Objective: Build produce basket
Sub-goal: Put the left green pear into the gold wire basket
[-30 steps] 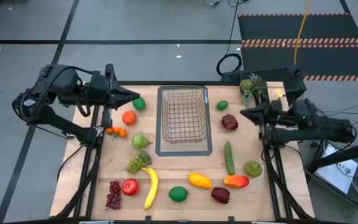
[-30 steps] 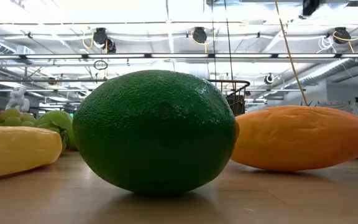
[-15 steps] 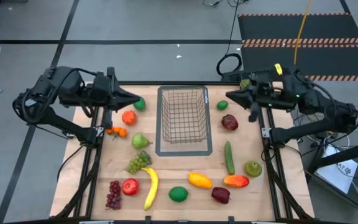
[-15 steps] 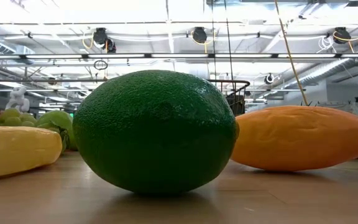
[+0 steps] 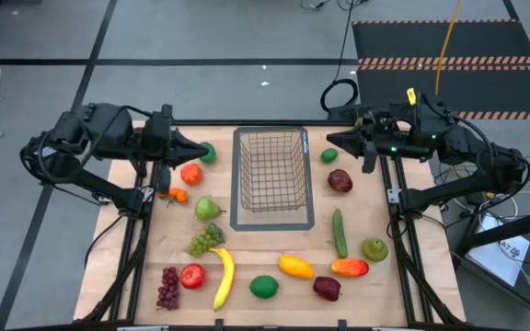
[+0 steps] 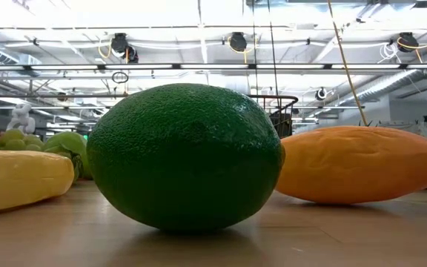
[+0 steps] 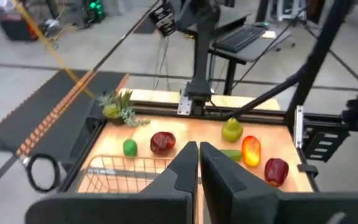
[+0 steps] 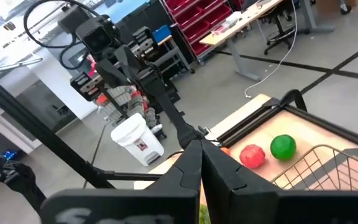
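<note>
The wire basket [image 5: 272, 175] looks empty; all produce lies on the table [image 5: 247, 262]. Left gripper [image 5: 198, 148] and right gripper [image 5: 331, 141], fingers together, hold nothing.

Bright overhead lamps, glare up top in low view; wrist views blurry, shadows soft.

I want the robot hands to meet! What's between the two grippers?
In the high view, the empty wire basket sits between the left gripper and the right gripper, with a green lime beside the left one and another lime beside the right.
</note>
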`<action>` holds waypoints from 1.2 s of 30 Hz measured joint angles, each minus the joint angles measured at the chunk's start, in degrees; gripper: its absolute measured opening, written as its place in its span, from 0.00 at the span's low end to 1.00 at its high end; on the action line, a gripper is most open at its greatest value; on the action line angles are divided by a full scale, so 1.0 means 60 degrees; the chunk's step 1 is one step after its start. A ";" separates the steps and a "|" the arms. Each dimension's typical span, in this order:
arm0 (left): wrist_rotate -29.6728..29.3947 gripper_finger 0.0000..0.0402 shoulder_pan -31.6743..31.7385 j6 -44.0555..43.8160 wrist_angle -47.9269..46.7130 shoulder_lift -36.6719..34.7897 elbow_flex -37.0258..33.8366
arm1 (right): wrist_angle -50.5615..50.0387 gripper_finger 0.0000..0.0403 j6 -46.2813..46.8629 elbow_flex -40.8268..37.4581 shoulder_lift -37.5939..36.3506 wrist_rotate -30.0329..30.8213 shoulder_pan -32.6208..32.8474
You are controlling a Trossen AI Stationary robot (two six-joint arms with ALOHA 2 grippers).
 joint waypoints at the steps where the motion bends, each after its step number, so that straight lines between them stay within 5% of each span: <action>1: -0.0130 0.06 0.0001 -0.0146 -0.0146 0.0017 0.0000 | 0.0000 0.00 0.0119 0.0000 0.0000 0.0000 0.0000; 15: -0.0559 0.06 -0.0631 -0.4696 -0.1005 0.1222 0.0000 | -0.1685 0.00 -0.0472 0.0004 -0.0212 -0.0676 -0.0080; 27: -0.0582 0.06 -0.1767 -0.7138 -0.0981 0.2998 0.0000 | -0.3163 0.00 -0.1405 0.0002 -0.0571 -0.2243 -0.0080; 36: 0.0309 0.06 -0.1922 -0.8319 -0.2511 0.3741 0.0004 | -0.3601 0.00 -0.1720 0.0004 -0.0705 -0.2197 -0.0080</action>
